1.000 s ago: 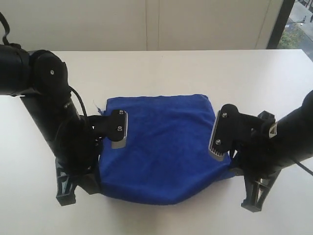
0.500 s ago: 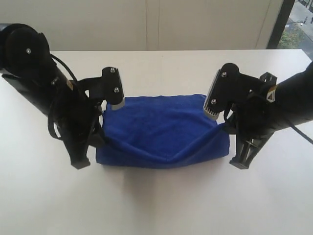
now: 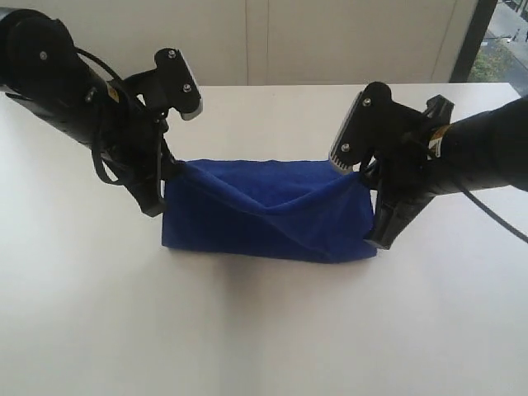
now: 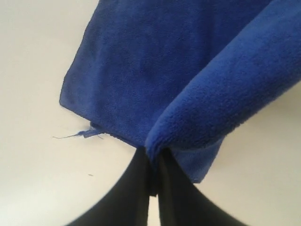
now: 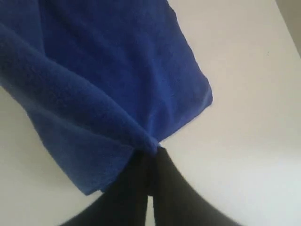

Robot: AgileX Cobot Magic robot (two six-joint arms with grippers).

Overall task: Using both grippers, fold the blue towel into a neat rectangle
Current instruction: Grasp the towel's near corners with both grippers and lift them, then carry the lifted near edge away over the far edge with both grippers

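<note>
The blue towel (image 3: 264, 216) lies across the middle of the white table as a low band, with its upper layer lifted at both ends and sagging in between. My left gripper (image 3: 172, 169) is shut on the towel's raised left corner; in the left wrist view its black fingers (image 4: 136, 188) pinch a fold of the towel (image 4: 155, 70). My right gripper (image 3: 369, 177) is shut on the raised right corner; the right wrist view shows its jaws closed on the towel (image 5: 103, 70). A loose blue thread (image 4: 82, 134) sticks out from one corner lying on the table.
The white table (image 3: 264, 330) stretches to all sides of the towel. Its far edge meets a pale wall (image 3: 330, 41), and a dark window frame (image 3: 474, 41) stands at the far right. Both black arms hang over the towel's ends.
Both grippers have lifted the towel's near edge and carried it toward the far side. The towel has gone from a wide spread to a narrower folded band.
</note>
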